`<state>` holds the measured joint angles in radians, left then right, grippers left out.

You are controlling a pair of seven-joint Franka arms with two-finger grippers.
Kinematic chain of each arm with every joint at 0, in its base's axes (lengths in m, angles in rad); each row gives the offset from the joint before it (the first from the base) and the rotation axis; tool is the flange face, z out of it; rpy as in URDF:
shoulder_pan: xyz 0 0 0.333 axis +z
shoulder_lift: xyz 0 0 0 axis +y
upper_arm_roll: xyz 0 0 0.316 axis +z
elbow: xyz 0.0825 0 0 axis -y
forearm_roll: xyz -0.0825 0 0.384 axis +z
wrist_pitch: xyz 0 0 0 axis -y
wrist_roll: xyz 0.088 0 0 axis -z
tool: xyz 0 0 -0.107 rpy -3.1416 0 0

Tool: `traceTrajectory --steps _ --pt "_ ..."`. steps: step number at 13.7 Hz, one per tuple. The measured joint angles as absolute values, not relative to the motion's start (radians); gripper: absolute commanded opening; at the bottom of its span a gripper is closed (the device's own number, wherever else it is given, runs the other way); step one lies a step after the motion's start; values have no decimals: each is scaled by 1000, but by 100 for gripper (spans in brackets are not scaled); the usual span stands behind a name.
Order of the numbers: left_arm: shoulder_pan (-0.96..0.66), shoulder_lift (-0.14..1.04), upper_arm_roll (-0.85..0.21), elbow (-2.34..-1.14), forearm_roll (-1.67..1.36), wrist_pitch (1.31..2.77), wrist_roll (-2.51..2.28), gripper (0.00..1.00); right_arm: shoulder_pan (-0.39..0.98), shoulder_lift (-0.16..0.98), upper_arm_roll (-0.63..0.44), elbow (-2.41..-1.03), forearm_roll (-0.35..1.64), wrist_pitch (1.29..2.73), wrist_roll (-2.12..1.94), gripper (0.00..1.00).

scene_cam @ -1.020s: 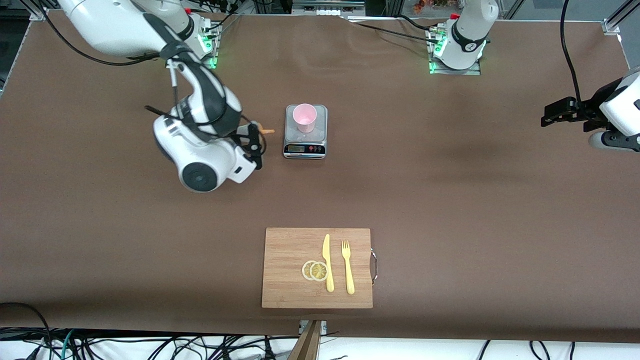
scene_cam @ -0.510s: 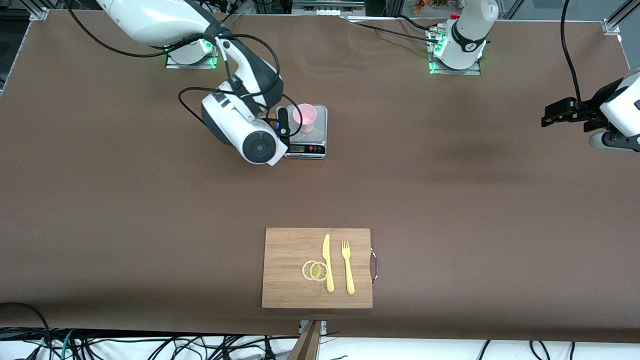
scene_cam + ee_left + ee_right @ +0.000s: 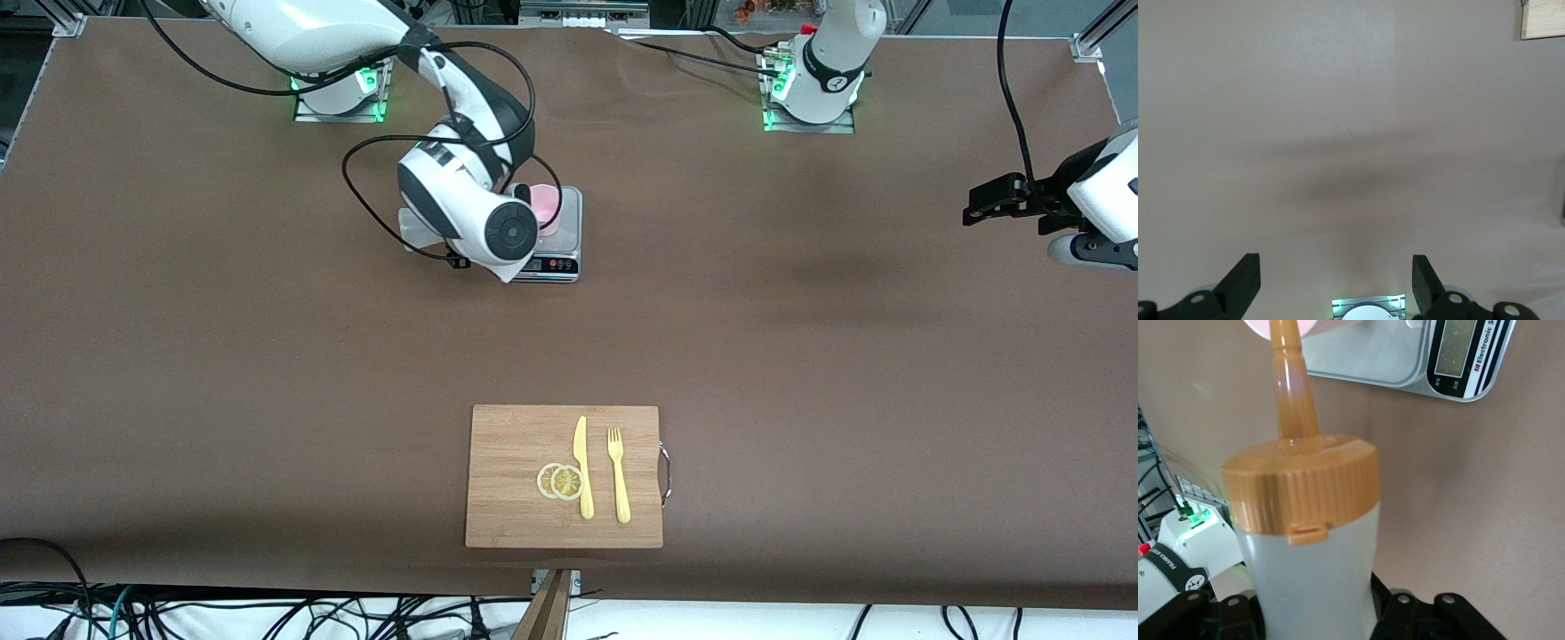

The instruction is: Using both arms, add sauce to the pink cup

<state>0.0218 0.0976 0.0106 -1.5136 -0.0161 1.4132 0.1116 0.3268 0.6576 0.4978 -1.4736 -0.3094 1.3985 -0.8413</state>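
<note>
The sauce bottle (image 3: 1308,547) is being held by the right gripper (image 3: 1315,613), whose jaws are being pressed against the frosted body from both sides, low on the bottle. In the right wrist view the orange cap (image 3: 1301,487) and its nozzle (image 3: 1290,383) are being pointed away from the gripper, with the nozzle tip being shown at the rim of the pink cup (image 3: 1305,325). The bottle's long axis is being run from the gripper toward the cup, along the line of the nozzle.

In the front view the pink cup (image 3: 549,206) is being carried on the grey kitchen scale (image 3: 560,258), and is being partly hidden by the right arm's wrist (image 3: 471,213), which is being held over the scale on the side toward the right arm's end of the table. The bottle itself is being partly hidden there by the wrist.

The left gripper (image 3: 982,206) is being kept waiting over bare table at the left arm's end, well apart from the scale. Its fingers (image 3: 1245,280) are being held spread wide, with nothing between them.

A wooden cutting board (image 3: 516,444) is being seen nearer to the front camera, with a yellow knife (image 3: 582,467), a yellow fork (image 3: 618,476) and lemon slices (image 3: 560,481) lying on it.
</note>
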Motion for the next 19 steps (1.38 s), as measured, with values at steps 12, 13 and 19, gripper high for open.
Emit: traceTrajectory --steps 12,13,19 --pt "23 98 11 -1514 -16 1413 114 100 452 688 497 -1473 -450 1343 -723 0" --pt "23 98 11 -1514 -16 1413 114 100 459 688 497 -1473 -455 1333 -717 0" --pt "24 98 11 -1514 -16 1413 118 100 448 688 493 -1458 -463 1332 -754 0"
